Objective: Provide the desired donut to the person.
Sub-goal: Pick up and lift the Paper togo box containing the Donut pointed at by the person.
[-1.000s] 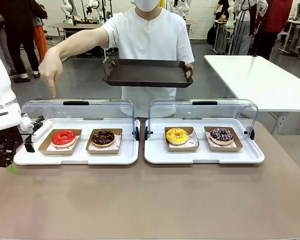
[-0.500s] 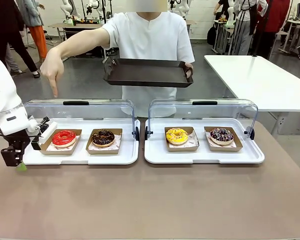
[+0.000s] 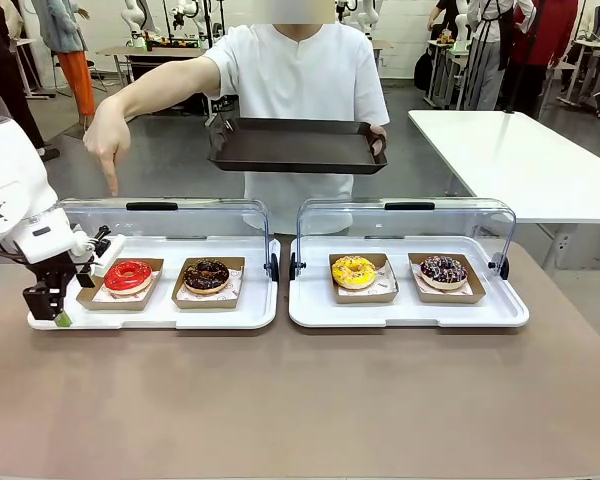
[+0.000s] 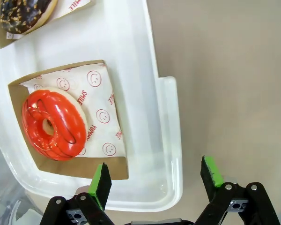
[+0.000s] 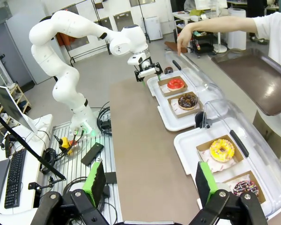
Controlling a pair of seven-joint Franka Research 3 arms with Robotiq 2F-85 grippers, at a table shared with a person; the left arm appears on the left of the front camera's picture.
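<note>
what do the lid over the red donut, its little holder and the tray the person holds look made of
Lid: clear glossy plastic, it seems; see-through with glints. Holder: matte brown cardboard, printed white paper liner. Tray: dark, smooth, faint sheen; probably plastic, unsure.

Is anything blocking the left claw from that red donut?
Nothing visible blocks it. The clear lid stands raised behind; only the white tray's rim and the low cardboard holder lie between the open left gripper and the red donut.
</note>
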